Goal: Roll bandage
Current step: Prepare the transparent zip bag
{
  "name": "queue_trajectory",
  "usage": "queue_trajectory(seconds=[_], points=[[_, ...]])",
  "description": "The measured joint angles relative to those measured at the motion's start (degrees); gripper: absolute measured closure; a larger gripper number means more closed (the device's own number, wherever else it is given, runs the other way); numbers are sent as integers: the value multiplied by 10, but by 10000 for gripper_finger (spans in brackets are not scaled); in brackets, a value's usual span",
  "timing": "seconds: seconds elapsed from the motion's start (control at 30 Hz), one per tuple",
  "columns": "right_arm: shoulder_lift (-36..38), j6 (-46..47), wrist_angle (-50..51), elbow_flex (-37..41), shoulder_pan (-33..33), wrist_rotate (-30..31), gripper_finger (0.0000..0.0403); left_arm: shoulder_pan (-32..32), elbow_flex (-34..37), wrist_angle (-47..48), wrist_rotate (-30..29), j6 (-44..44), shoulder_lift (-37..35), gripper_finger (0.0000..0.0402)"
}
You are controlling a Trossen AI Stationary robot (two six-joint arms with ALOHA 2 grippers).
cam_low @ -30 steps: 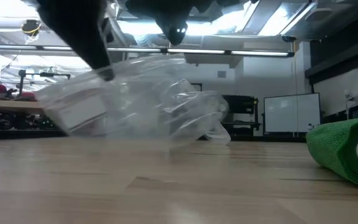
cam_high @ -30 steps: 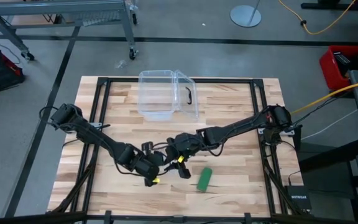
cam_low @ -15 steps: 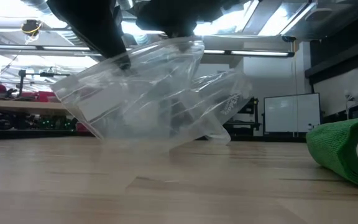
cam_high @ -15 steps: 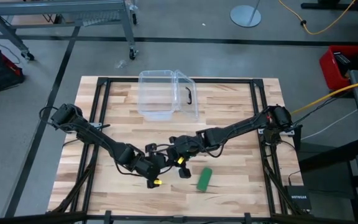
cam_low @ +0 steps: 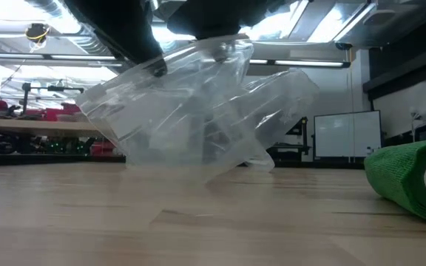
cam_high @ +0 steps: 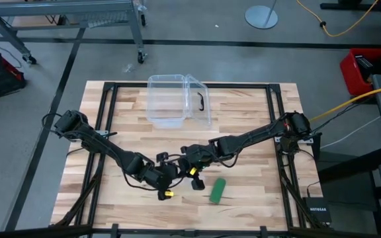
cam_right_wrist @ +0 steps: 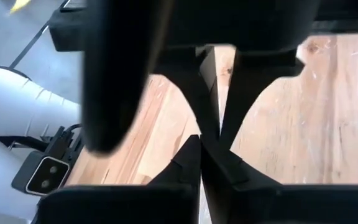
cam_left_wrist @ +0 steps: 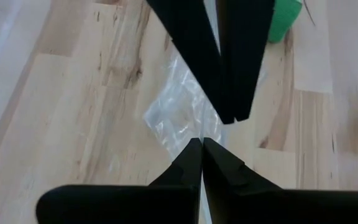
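- Evidently both grippers are busy with the clear wrapper (cam_low: 198,111), not with the bandage (cam_high: 217,189).
- Left gripper (cam_left_wrist: 202,144) has its fingers pressed together on a fold of wrapper; the film hangs from them in the low view, lifted off the table (cam_high: 256,178).
- Right gripper (cam_right_wrist: 201,142) likewise shows its fingers closed tight, facing the left one tip to tip; both seem to pinch the same wrapper near mid-table.
- The bandage lies as a stubby green roll on the wood, just beside the grippers toward the near edge, touching neither.
- A clear box (cam_high: 177,99) stands open at the far side, well apart.
- Judged step: clearing away the wrapper; the roll itself looks already wound.
- Next move calls for one gripper to let go so the other can carry the wrapper off without sweeping the roll.
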State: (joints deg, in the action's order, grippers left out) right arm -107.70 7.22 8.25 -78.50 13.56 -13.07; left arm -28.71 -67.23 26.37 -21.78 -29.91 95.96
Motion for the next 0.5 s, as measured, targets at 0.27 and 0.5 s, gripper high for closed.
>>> queue_trajectory(seconds=[0.27, 0.5], points=[[0, 5, 25, 0, 3, 0, 388, 0, 0, 1, -26, 3, -20, 401], [0, 5, 28, 0, 10, 1, 384, 3, 0, 0, -29, 5, -29, 401]])
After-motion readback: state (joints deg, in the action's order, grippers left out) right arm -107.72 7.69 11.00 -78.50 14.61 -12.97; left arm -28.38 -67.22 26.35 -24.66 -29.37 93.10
